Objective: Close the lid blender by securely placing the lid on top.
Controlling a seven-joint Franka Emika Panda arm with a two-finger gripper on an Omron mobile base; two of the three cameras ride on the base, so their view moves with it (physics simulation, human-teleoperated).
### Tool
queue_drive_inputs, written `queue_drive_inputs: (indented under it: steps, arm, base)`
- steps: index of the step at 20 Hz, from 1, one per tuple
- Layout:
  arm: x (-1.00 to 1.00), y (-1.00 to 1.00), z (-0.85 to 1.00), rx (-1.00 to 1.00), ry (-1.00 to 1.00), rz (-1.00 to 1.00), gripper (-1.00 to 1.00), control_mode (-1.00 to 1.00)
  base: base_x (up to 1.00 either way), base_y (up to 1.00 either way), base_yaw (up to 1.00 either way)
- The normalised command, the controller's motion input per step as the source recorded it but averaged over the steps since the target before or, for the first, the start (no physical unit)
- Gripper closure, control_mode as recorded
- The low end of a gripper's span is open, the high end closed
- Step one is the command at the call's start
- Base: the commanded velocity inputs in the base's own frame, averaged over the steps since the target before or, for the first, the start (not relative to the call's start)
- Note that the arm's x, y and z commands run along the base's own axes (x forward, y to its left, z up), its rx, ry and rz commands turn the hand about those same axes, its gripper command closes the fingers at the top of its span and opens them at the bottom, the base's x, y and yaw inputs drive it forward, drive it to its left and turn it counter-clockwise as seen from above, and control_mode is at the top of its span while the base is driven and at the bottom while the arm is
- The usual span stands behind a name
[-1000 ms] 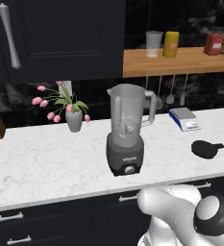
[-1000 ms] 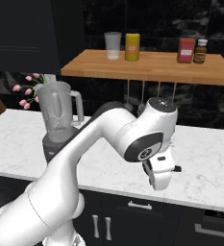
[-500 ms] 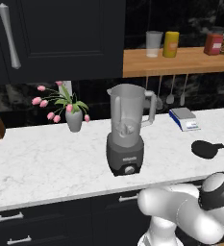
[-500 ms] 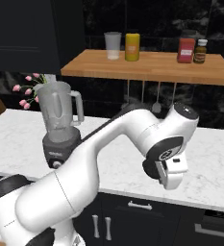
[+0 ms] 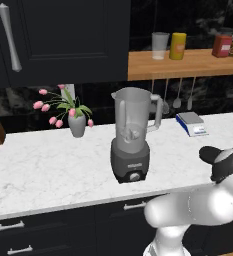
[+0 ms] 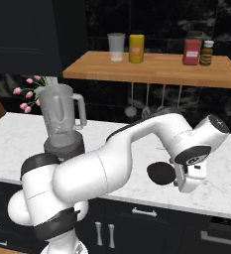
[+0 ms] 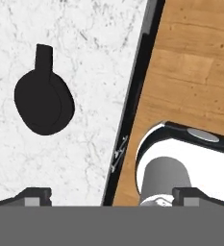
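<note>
The blender (image 5: 131, 135) stands on the white marble counter with its translucent jar open at the top; it is at the left in the right base view (image 6: 62, 124). The lid (image 7: 43, 102), a flat black disc with its tab pointing toward the top of the hand view, lies on the counter far right of the blender (image 6: 160, 173). In the left base view my arm partly covers the lid (image 5: 207, 154). My gripper (image 7: 112, 196) hangs open above the counter's front edge, beside the lid and apart from it, holding nothing (image 6: 187, 187).
A blue-and-white scale (image 5: 192, 123) sits at the back right of the counter. A vase of pink tulips (image 5: 76, 123) stands left of the blender. A wooden shelf (image 6: 151, 69) above carries a cup, a yellow can and jars. Wooden floor (image 7: 195, 72) lies past the counter edge.
My arm has swung to the right along the counter's front, bringing the hand close beside the lid. The blender and the lid have stayed where they were.
</note>
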Motion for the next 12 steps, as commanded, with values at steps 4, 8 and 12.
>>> queue_drive_inputs:
  steps: [4,8,12]
  arm:
    - [0.66,-0.15,-0.54,0.02,0.05,-0.17,-1.0,-1.0]
    - [0.71,-0.1,-0.48,0.0,0.12,-0.16,-1.0,-1.0]
    - [0.47,-0.21,-0.31,0.0,0.12,-0.05,-1.0,-1.0]
  base:
    - [0.0,0.0,0.0]
    - [0.0,0.0,0.0]
    - [0.0,0.0,0.0]
